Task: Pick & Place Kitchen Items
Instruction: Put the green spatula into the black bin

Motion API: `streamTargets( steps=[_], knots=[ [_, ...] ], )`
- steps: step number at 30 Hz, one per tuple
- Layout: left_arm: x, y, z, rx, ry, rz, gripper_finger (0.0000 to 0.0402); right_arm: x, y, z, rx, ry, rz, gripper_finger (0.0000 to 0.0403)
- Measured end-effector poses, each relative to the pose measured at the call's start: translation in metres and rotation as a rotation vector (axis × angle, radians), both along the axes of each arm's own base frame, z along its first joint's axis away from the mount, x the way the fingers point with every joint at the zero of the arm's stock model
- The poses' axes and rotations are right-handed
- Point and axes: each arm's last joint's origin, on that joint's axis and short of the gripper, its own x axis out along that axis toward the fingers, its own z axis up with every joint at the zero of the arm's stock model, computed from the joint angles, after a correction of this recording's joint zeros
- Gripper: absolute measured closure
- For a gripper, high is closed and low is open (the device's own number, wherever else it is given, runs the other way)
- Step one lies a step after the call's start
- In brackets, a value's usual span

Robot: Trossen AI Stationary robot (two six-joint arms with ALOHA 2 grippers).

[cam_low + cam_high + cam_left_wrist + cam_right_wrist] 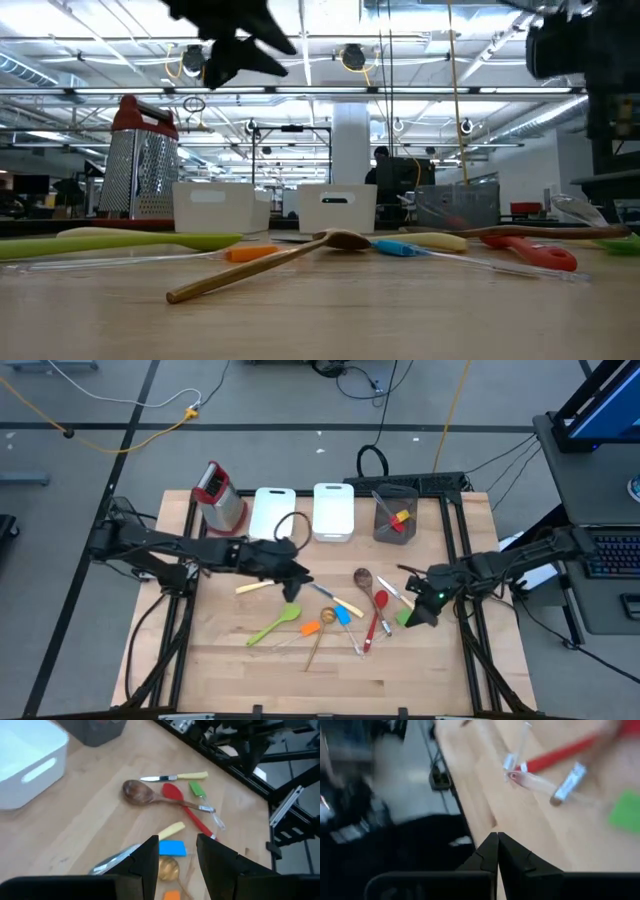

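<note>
Barely started: most utensils (330, 615) are still lying mid-counter (420, 660), both white bins (333, 510) looking empty (grey cup (395, 518) is holding a few). Left hand (177, 857) is hovering spread over them; right hand (497, 851), pressed together and empty, is sitting near the right edge.

Left arm reaches from the table's left edge toward the centre, forearm roughly level above the surface. Left gripper (300, 575) hangs raised above the table, fingers (150, 857) parted with a clear gap, nothing between them.

Right arm comes in from the right edge, wrist angled down. Right gripper (420, 610) hangs raised at the right side, fingertips (490, 852) pressed together, empty.
</note>
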Motion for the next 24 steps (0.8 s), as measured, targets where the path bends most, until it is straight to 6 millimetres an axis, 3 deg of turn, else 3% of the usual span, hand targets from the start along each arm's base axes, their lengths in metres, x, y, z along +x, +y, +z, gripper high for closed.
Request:
streamTargets(
  steps=[8,13,24],
  knots=[
    [-0.032,0.006,-0.019,-0.014,-0.064,0.029,0.0266,0.004,-0.001,-0.003,0.229,0.245,-0.289,0.0399],
    [-0.038,0.007,-0.027,0.005,-0.037,0.018,0.0266,0.003,-0.001,-0.003,0.341,0.344,-0.387,0.0386],
    [-0.037,0.01,-0.028,0.079,-0.054,-0.142,0.0266,0.003,0.007,-0.008,0.433,0.503,-0.501,0.0274]
  ],
)
